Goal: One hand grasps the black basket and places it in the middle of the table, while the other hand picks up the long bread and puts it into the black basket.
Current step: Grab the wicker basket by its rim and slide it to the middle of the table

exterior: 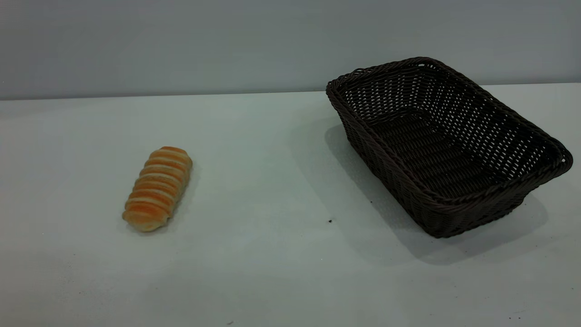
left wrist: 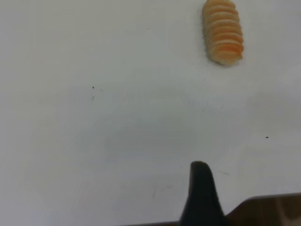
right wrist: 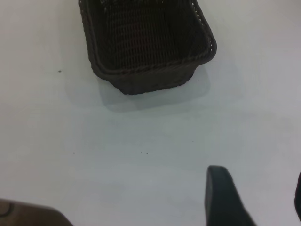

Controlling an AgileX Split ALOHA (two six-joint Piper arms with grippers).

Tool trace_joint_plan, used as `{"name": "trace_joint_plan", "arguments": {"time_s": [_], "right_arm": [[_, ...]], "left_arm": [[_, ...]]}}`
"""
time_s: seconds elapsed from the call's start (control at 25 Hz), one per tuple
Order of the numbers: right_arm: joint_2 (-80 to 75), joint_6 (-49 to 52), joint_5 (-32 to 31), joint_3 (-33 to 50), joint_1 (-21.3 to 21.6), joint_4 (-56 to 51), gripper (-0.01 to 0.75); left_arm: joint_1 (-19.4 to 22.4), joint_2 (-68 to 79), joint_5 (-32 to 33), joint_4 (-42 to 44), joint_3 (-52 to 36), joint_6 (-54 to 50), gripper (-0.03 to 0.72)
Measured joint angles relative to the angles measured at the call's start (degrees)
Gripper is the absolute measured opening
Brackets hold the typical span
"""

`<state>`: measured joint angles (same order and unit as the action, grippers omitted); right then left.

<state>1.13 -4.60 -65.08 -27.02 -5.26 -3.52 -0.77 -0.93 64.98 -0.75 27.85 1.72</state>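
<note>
**Bread and basket lie apart on the grey table**

Pale grey-white tabletop (exterior: 272,190), marked with a few tiny dark specks, stretches back to a plain grey wall (exterior: 181,45). On the left side of the exterior view lies the small, elongated golden-orange bread roll with pale cross ridges (exterior: 158,188), flat on the surface and untouched. Well apart from it, on the right side, stands the large rectangular dark brown-black woven wicker basket (exterior: 458,206), upright, set at an angle to the table edge, with nothing inside.

Neither arm appears in the exterior view. The left wrist view shows one black fingertip (left wrist: 202,197) of the left gripper above bare table, the bread roll (left wrist: 223,31) well away from it. The right wrist view shows one black finger (right wrist: 225,197) of the right gripper, a second dark edge at the frame border, spread apart and holding nothing, with the basket (right wrist: 155,77) farther off. The left gripper is spread.
</note>
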Motion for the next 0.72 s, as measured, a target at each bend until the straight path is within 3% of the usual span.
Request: {"name": "trace_joint_plan", "arguments": {"time_s": [0.16, 0.28, 0.48, 0.72], "right_arm": [[-2.10, 0.00, 0.06, -1.53, 0.00, -0.46, 0.400], [-9.99, 0.00, 1.56, -4.15, 0.00, -2.55, 0.452], [-28.74, 0.00, 7.99, -8.55, 0.00, -6.39, 0.553], [-50.01, 4.60, 17.07, -10.09, 0.00, -12.92, 0.579]], "left_arm": [[0.00, 1.25, -0.71, 0.00, 1.30, 0.00, 0.563], [0.00, 7.24, -2.86, 0.00, 5.18, 0.00, 0.563], [0.00, 23.31, -10.57, -0.18, 11.34, 0.00, 0.563], [0.00, 41.18, -18.30, -0.65, 15.75, 1.08, 0.563]]}}
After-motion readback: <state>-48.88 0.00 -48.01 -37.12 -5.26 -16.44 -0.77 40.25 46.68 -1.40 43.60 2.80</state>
